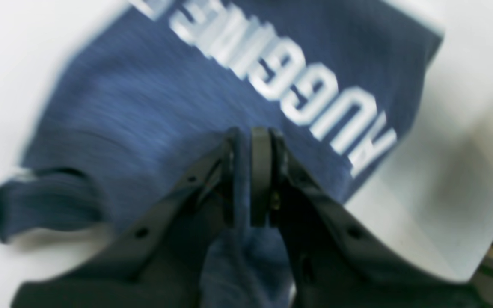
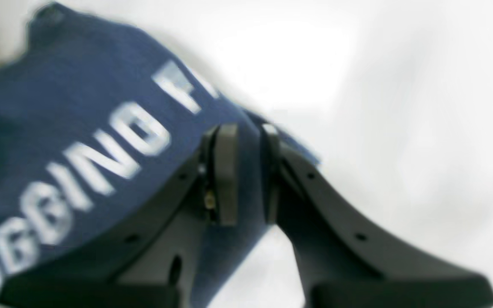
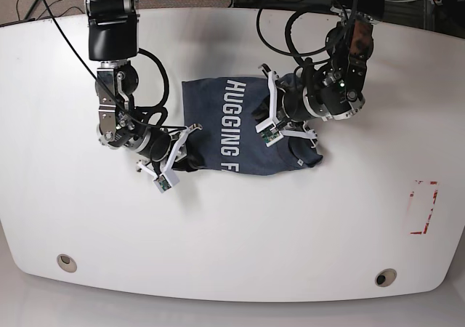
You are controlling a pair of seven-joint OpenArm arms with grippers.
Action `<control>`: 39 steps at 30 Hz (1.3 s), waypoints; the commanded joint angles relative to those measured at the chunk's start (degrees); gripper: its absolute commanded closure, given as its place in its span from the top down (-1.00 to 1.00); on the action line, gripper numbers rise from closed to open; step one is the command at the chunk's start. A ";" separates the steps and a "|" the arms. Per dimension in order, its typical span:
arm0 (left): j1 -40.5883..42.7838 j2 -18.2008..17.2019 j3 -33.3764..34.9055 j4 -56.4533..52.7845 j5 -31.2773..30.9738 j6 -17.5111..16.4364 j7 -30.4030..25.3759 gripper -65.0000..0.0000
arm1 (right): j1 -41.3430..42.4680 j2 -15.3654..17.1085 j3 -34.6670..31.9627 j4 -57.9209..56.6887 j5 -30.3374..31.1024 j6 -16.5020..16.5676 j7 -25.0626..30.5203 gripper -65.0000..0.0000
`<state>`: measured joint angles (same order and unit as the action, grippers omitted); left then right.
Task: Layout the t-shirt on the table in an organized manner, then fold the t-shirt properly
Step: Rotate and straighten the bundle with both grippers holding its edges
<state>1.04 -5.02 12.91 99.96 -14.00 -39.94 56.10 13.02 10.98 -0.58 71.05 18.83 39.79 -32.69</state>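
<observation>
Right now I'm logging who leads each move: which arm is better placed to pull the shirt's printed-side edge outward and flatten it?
Probably the right. Its fingers pinch the blue t-shirt at an edge beside the lettering, with bare table beyond. The left gripper clamps bunched fabric on the opposite side.

Bright, even overhead light fills all three views. The base view is sharp, with faint shadows under the arms and the white bench (image 3: 232,254) curving at its edges from lens distortion. Both wrist views are smeared with blur; the bench glares almost blank white, and the t-shirt (image 1: 152,107) lettering streaks softly.
</observation>
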 commanded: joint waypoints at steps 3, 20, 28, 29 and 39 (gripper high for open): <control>-1.17 -2.06 0.32 -3.13 0.59 -0.06 -0.93 -0.93 | 1.01 0.49 0.36 -3.66 0.91 0.21 6.01 -0.71; -5.74 -6.90 0.32 -12.62 0.68 -0.06 -1.28 -0.93 | -7.61 4.36 0.80 0.65 1.52 0.21 7.94 -0.71; -14.01 -6.81 0.41 -21.06 0.86 -0.06 -1.37 -0.92 | -16.75 2.16 4.05 9.79 1.35 0.21 7.59 -0.71; -15.41 -6.72 0.41 -22.64 0.86 -0.06 -1.81 -0.92 | -18.07 1.54 4.32 11.11 0.99 0.21 7.24 -0.71; -25.35 -6.46 3.75 -31.17 0.50 -0.06 -5.41 -0.92 | -24.31 -3.20 6.07 19.37 0.82 0.21 1.52 -0.71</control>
<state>-21.63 -11.33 16.84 68.18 -13.69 -40.36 51.37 -11.05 8.12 5.26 88.18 19.40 39.88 -30.92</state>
